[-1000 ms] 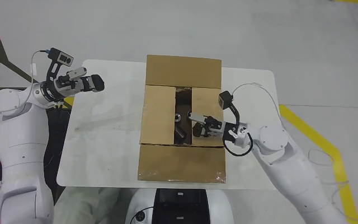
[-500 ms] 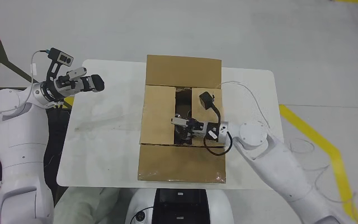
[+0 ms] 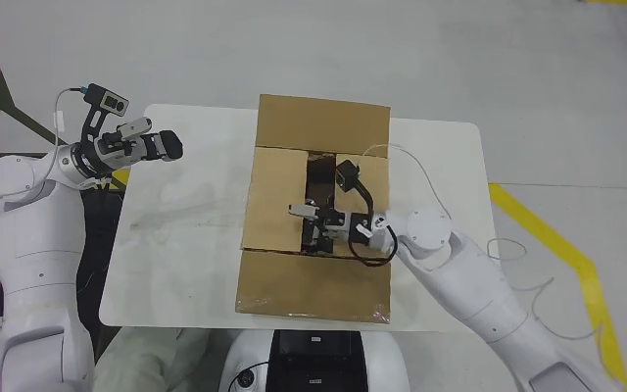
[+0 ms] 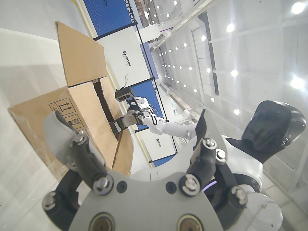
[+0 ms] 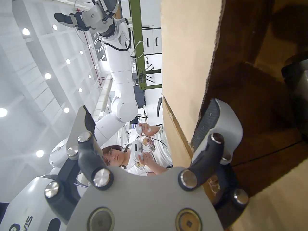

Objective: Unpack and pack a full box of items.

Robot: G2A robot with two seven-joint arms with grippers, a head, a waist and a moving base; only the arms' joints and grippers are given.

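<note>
The box (image 3: 323,122) stands mid-counter, its long axis running left to right. Its far flap (image 3: 323,120) is lifted back from the opening, and the near flap (image 3: 313,284) lies outward, its edge close to the counter's (image 3: 186,225) near edge. The left flap (image 3: 276,196) and right flap (image 3: 367,176) are folded inward, leaving a narrow dark slot (image 3: 318,176) between their edges. What sits in the slot is too shadowed to tell.

The right end effector (image 3: 312,218) is at the near end of that slot. In the right wrist view its fingers (image 5: 211,118) are spread and pinch nothing. They straddle the left flap's inner edge, one finger under the cardboard and one outside it. Room there is tight, with cardboard close by the inner finger.

The left end effector (image 3: 162,145) hangs over the counter's far left corner, well apart from the box. Its fingers (image 4: 57,126) are spread wide and hold nothing. A broad bare stretch of counter lies between it and the box. The strip on the box's right is narrower. A yellow line (image 3: 549,235) crosses the floor beyond the counter's right edge.

The box's left side carries black handling marks (image 4: 65,108), among them a pair of upward arrows. Blue and white panels (image 4: 125,56) in the hall behind bear print.
</note>
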